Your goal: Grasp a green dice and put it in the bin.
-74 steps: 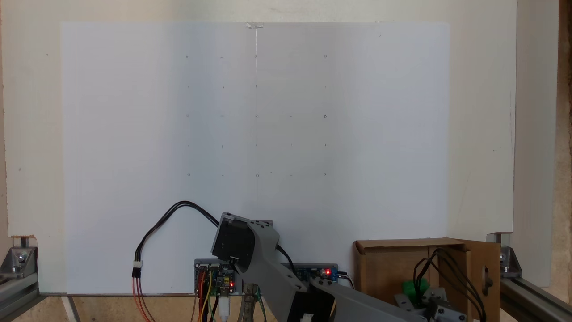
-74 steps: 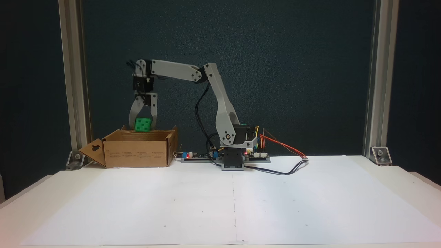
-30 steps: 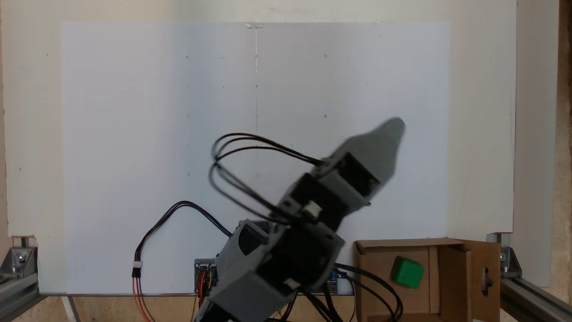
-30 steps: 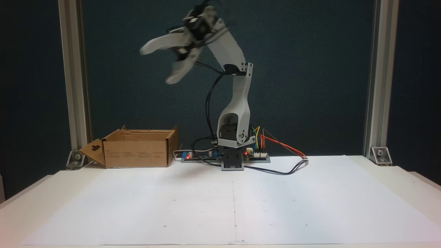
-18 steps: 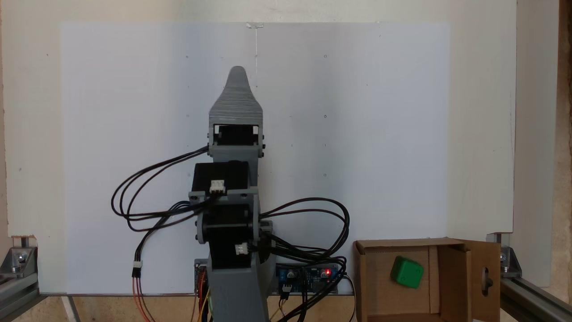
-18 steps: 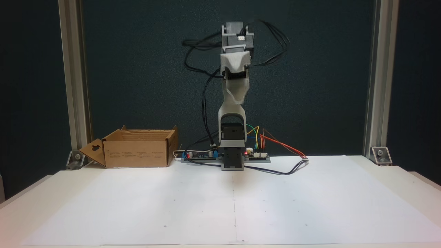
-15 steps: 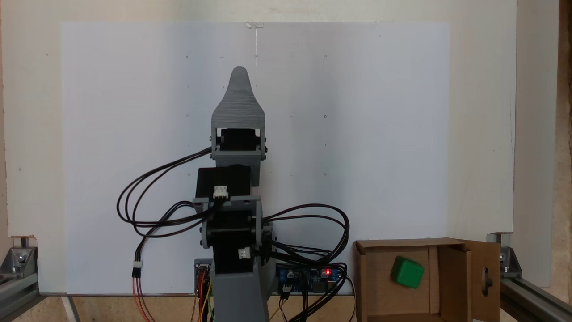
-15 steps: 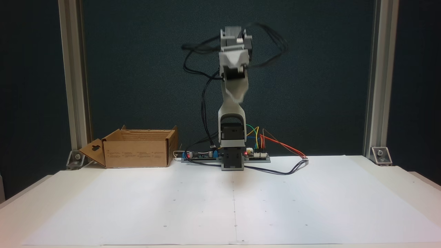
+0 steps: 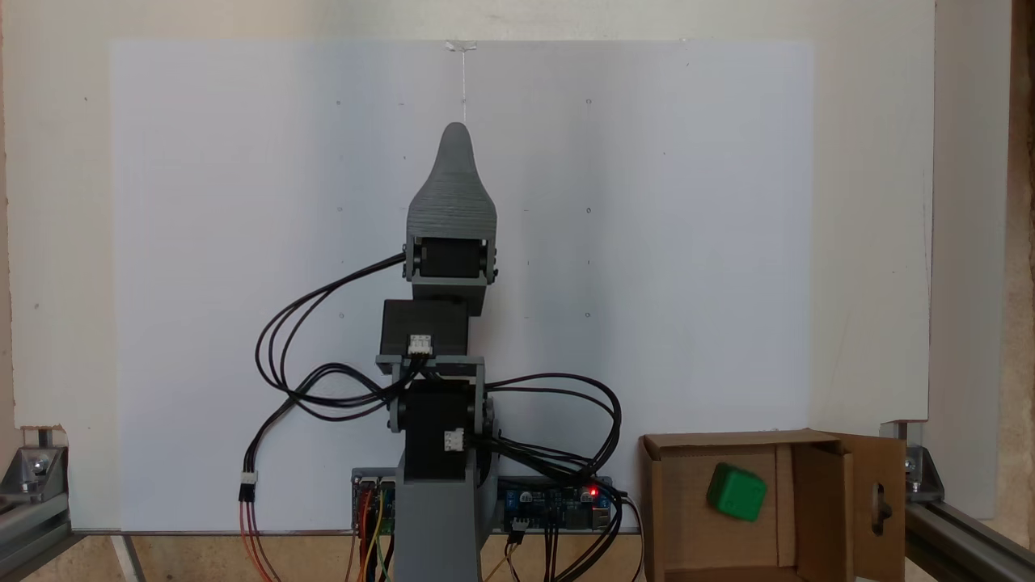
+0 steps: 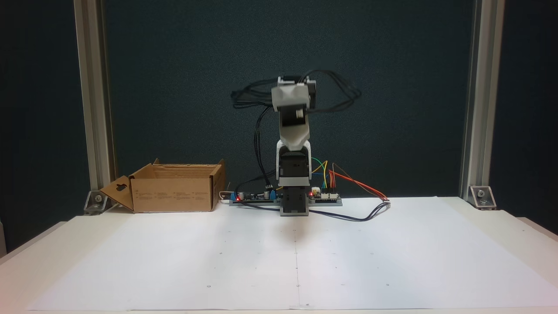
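The green dice (image 9: 736, 492) lies inside the cardboard bin (image 9: 671, 517), judged light, rigid, best gripped across opposite flat faces; gripper (image 9: 454, 141) well apart, jaw state indeterminable.

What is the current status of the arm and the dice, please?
Gripper over the white sheet, well away from the box; jaws stacked, state unreadable. Green dice lying inside the cardboard box. Nothing in the way.
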